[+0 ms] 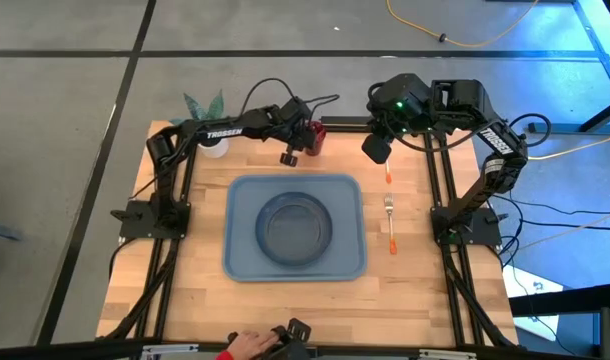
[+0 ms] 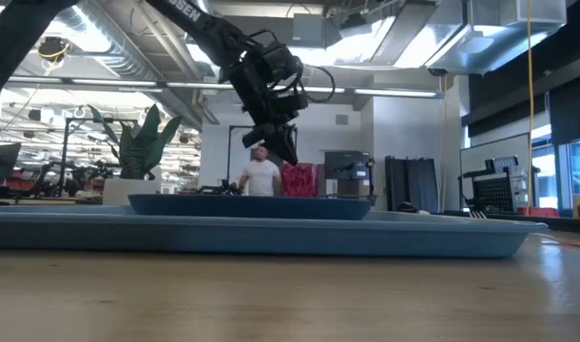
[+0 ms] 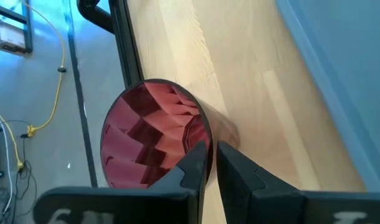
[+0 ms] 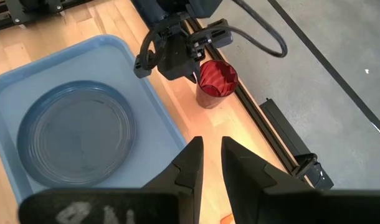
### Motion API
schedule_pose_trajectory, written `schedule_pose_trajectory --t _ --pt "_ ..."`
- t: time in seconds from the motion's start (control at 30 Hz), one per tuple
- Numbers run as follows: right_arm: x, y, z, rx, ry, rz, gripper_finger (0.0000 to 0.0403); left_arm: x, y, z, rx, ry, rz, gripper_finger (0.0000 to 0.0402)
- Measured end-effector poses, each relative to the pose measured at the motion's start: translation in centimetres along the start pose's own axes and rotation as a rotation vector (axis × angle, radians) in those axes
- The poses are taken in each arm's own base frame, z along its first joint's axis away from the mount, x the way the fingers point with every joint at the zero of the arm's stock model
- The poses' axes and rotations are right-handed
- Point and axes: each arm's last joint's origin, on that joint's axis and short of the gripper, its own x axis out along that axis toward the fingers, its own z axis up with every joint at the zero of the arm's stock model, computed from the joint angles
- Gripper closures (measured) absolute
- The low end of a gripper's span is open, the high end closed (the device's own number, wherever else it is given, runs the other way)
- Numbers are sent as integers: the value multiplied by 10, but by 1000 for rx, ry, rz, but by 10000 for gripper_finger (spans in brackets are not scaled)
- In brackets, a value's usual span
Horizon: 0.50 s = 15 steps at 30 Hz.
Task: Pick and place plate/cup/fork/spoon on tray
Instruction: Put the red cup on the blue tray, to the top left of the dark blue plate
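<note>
The dark red ribbed cup [image 1: 314,138] stands near the table's far edge, and my left gripper [image 3: 212,155] is shut on its rim. The round grey-blue plate [image 1: 296,226] lies flat in the middle of the light blue tray [image 1: 247,262]. To the right of the tray the fork [image 1: 390,222] lies on the wood, its tines toward the far edge. Just beyond the fork, a short piece of the spoon's orange handle [image 1: 388,176] shows; the rest is hidden under my right gripper [image 4: 212,146]. That gripper hangs high above the table, a narrow gap between its fingers and nothing in it. My left gripper has the cup's wall at the rim [image 3: 208,138] pinched between its two fingers, one finger [image 3: 193,167] inside the cup and one [image 3: 240,173] outside. The fingers slant down from the table's left. The cup stays upright; its base [image 4: 208,101] seems to rest on the wood.
A white pot with a green plant [image 1: 207,112] stands at the far left corner. Dark frame rails run along the far [image 4: 265,112], left and right edges. A person's hand [image 1: 247,345] rests at the near edge. Bare wood lies between tray and cup.
</note>
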Motion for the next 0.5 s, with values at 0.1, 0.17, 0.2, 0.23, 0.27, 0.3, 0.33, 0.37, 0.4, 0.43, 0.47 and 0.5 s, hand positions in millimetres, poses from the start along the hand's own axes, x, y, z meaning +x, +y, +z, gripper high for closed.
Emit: schedule_pose_trajectory --t 0.1,0.17,0.2,0.23,0.27,0.3,0.33,0.37,0.4,0.43,0.47,0.5 --pt "0 0 0 1 0 0 341 7 -4 -4 6 23 -37 372" --pt "0 0 0 12 0 0 341 12 -5 -5 23 35 -38 372" --pt "0 0 0 21 0 0 341 15 -7 -7 24 54 -45 372" --pt "0 0 0 25 0 0 341 17 -7 -7 25 60 -38 372" --pt "0 0 0 26 -1 -3 341 19 -6 -7 26 59 -23 372" --pt "0 0 0 26 -1 -5 341 19 -6 -7 31 62 -20 372" --pt "0 0 0 26 -2 -6 341 18 -6 -7 39 62 -19 372" --pt "0 0 0 26 -2 -7 341 18 -6 -7 52 66 -17 372" --pt "0 0 0 26 -2 -7 341 18 -6 -7 67 69 -17 375" --pt "0 0 0 26 -2 -7 341 18 -7 -6 78 77 -15 380" --pt "0 0 0 26 -2 -8 341 18 -8 -6 84 85 -10 387" --pt "0 0 0 25 -2 -8 341 18 -8 -5 86 87 -5 392"
